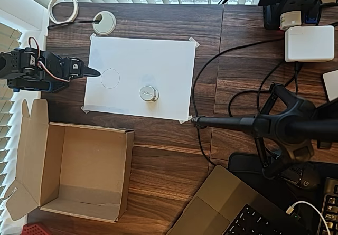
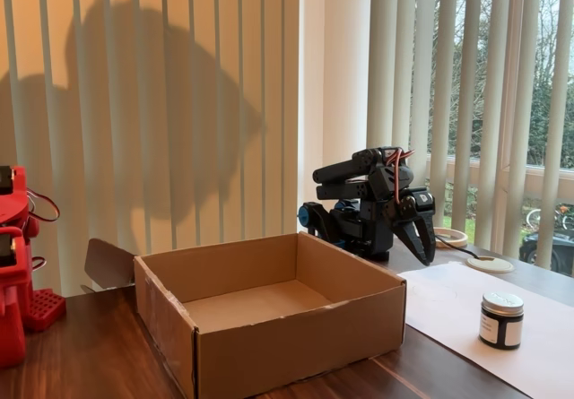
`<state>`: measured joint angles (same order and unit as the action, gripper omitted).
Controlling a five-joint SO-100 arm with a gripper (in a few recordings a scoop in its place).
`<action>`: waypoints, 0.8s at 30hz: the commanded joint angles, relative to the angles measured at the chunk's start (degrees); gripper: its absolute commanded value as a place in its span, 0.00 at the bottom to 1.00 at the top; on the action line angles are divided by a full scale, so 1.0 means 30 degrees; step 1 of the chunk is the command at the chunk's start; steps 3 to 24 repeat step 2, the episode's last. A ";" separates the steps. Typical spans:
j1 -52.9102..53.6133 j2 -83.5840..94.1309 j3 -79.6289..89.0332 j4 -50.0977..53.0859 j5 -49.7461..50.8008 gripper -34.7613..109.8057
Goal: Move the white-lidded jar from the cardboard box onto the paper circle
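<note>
One cardboard box [image 2: 269,323], open and with nothing seen inside, is set nearest in the fixed view; just beyond it one white-lidded jar [image 2: 501,320] stands upright on one white paper sheet [image 1: 158,66], apart from the one pencilled paper circle [image 1: 110,78]. Farthest back, the arm is folded low, its gripper [image 2: 421,242] pointed down with the fingers drawn together, nothing held.

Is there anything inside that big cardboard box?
Nothing shows inside the cardboard box: the overhead view shows its bare floor. The white-lidded jar stands outside it on the white paper sheet. The fixed view's near wall hides some floor, but the overhead view covers it.
</note>
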<state>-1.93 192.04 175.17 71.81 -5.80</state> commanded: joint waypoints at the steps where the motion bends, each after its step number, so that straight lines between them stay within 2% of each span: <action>1: -0.0029 0.1230 -0.0322 0.0059 -0.0176 0.24; 24: -0.0029 0.1230 -0.0322 0.0059 -0.0176 0.24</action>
